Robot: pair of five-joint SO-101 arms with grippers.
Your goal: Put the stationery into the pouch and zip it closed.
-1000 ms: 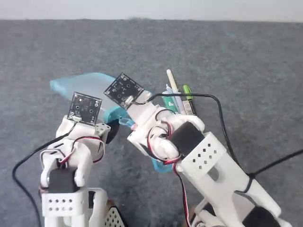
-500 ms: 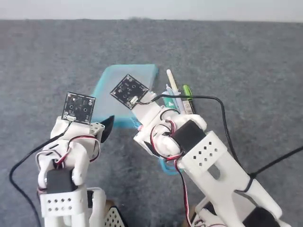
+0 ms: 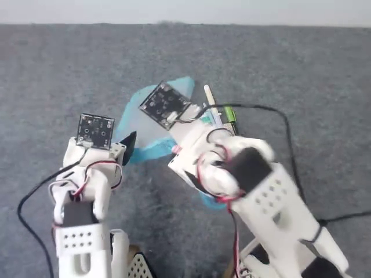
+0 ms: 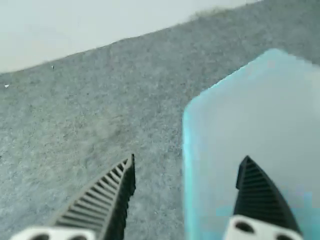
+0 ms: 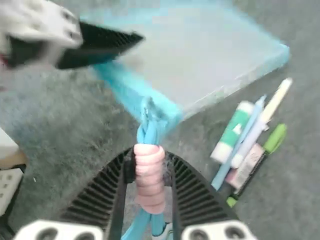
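Pouch has swung round, its pink pull pinched in right hand.

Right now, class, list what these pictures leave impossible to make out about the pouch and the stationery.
The pouch zip, open or shut: blurred in the right wrist view, covered by the right arm from above.
The stationery: lower ends under that arm in the high view.

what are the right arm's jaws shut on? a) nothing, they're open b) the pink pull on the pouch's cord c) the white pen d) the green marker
B: the right wrist view shows the jaws clamped on the pink pull on the blue cord of the pouch.
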